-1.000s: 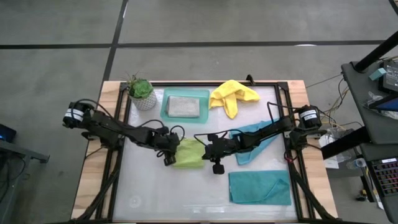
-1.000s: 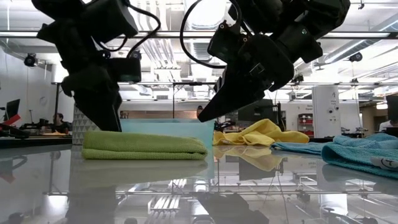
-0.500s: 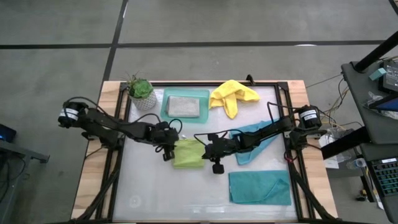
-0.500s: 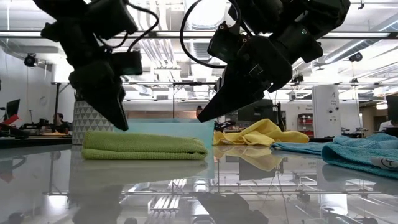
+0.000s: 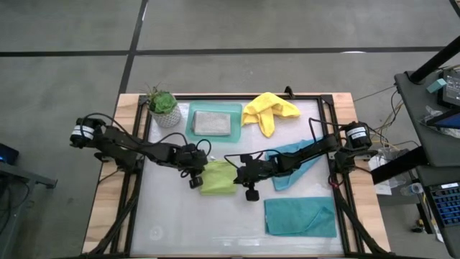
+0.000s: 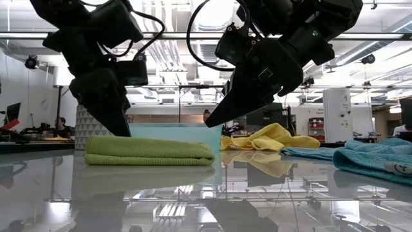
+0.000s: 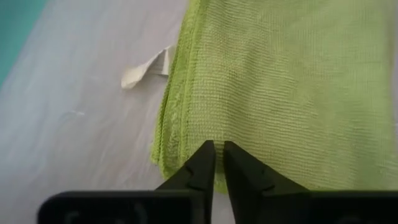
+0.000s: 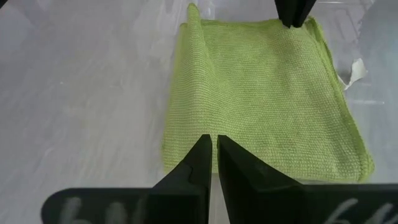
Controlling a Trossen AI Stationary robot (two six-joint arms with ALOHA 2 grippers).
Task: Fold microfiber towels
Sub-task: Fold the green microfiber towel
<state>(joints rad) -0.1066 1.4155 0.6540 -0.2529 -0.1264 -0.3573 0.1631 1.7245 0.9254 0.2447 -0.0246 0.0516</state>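
Note:
The lime green towel (image 5: 218, 177) lies folded flat on the table's middle, in several layers (image 6: 148, 150). My left gripper (image 5: 200, 175) is shut at the towel's left edge (image 7: 214, 155). My right gripper (image 5: 237, 175) is shut and hovers a little above the towel's right edge (image 6: 209, 122), touching nothing. A grey towel (image 5: 214, 121) lies in the mint tray. A yellow towel (image 5: 269, 109) lies crumpled at the far side. One teal towel (image 5: 298, 160) lies under my right arm. Another teal towel (image 5: 300, 216) lies folded at the near right. My left gripper rests its shut fingertips (image 8: 292, 15) on the lime green towel's top layer at its left edge (image 7: 186, 134). The fingers come from above, slanting from the table's left (image 6: 122, 132). The towel lies flat on the table.
The mint tray (image 5: 194, 126) stands at the far middle, with a potted plant (image 5: 163, 106) to its left. A white label (image 7: 146, 68) sticks out from the green towel's edge. The table's metal frame (image 5: 140, 144) runs along both sides.
My left gripper has shifted a little over the towel's left edge and closed. The green towel and my right gripper have kept still.

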